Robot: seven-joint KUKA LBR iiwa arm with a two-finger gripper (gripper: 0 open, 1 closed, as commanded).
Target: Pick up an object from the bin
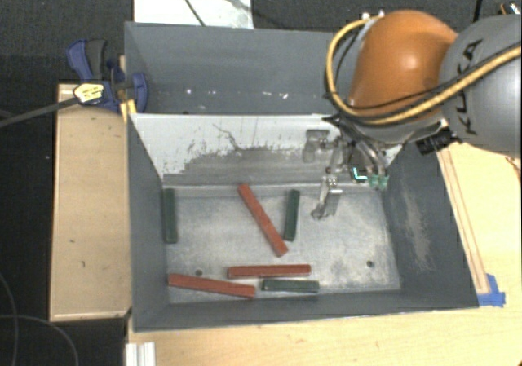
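a grey metal bin seen from above, its floor scratched and scuffed pale. a short dark green stick lies flat near the floor's middle, its long axis running from front wall to far wall, far end tipped slightly right. just right of this stick hangs the gripper; whether it is spread or closed cannot be told. just left of the stick lies a slanted red stick. in front of it lie another red stick and a green stick.
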